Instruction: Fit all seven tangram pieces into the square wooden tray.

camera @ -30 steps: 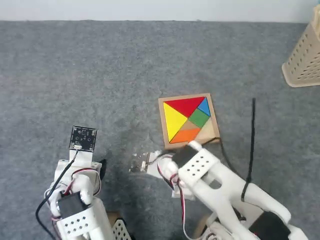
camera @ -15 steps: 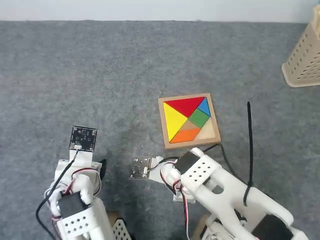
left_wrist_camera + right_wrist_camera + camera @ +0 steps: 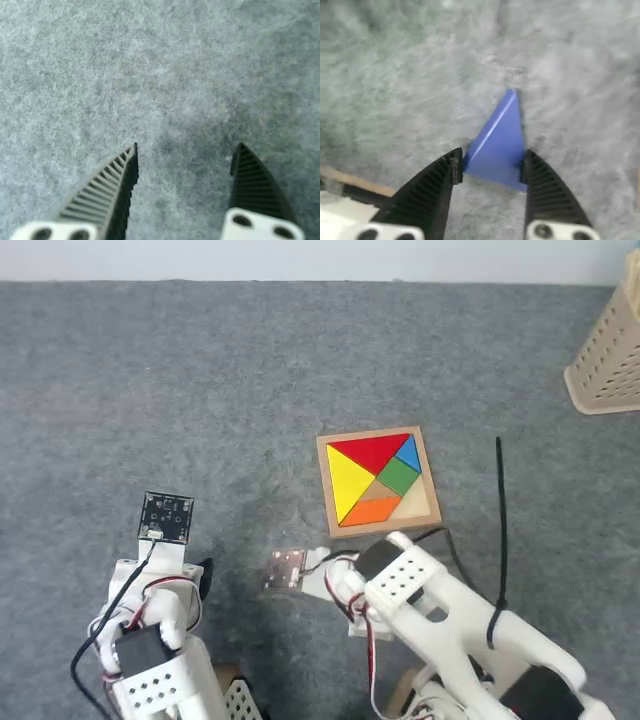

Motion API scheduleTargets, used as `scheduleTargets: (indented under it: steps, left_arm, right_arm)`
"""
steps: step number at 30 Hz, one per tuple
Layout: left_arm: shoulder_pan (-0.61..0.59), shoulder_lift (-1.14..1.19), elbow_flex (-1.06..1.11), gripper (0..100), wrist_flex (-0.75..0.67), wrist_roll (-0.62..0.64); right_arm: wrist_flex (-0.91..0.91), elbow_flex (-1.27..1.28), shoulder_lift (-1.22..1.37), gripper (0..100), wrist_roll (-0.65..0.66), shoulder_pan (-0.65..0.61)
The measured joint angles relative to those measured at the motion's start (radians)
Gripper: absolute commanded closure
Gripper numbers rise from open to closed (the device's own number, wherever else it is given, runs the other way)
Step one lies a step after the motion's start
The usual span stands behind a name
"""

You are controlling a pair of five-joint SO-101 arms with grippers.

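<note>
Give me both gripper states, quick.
Left gripper: open, holding nothing.
Right gripper: closed on a blue triangle.

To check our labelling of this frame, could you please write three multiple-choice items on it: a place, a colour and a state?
1. What lies beneath the left gripper? A. grey carpet B. a plate C. a wooden block
2. What colour is the triangle between the right gripper's fingers? A. red B. blue C. yellow
3. How is the left gripper? A. shut on a piece B. shut, empty C. open
Answers: 1 A, carpet lies below its fingers; 2 B, the right wrist view shows it blue; 3 C, its fingers stand apart, nothing between.
</note>
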Motion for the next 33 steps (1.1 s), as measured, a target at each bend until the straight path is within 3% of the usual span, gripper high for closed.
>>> scheduleTargets:
  steps: [8, 17, 27, 33]
  left_arm:
    - [0.0, 0.0, 0.0, 72, 0.0, 0.0]
    - [0.0, 0.0, 0.0, 72, 0.0, 0.0]
    - [0.0, 0.0, 0.0, 72, 0.0, 0.0]
    - [0.0, 0.0, 0.0, 72, 0.0, 0.0]
  right_arm:
    - [-0.008, -0.006, -0.021, 93.7, 0.005, 0.032]
    - [-0.011, -0.028, -0.011, 93.7, 0.003, 0.232]
    - [-0.012, -0.071, -0.002, 93.9, -0.138, 0.364]
    - [-0.074, -0.091, -0.002, 99.1, -0.195, 0.46]
